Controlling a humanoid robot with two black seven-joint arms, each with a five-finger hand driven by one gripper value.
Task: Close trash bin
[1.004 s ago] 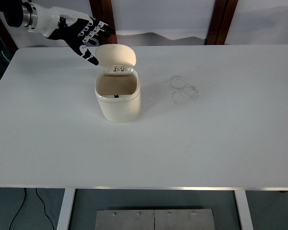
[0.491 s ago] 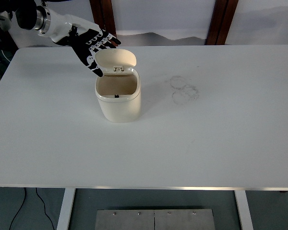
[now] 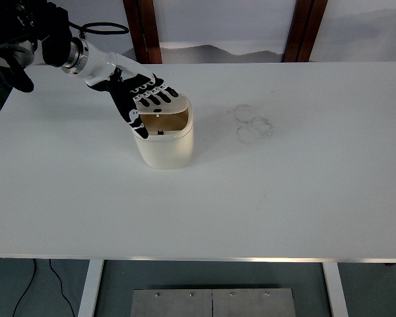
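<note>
My left hand reaches in from the upper left, fingers spread flat on top of the lid, gripping nothing. The lid lies tilted over the cream trash bin, a gap showing at the front. The bin stands left of centre on the white table; faint ring marks lie to its right.

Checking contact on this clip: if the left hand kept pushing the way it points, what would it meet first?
The left hand already lies flat on the lid, which is tilted partly down over the bin; the lid comes first.
</note>
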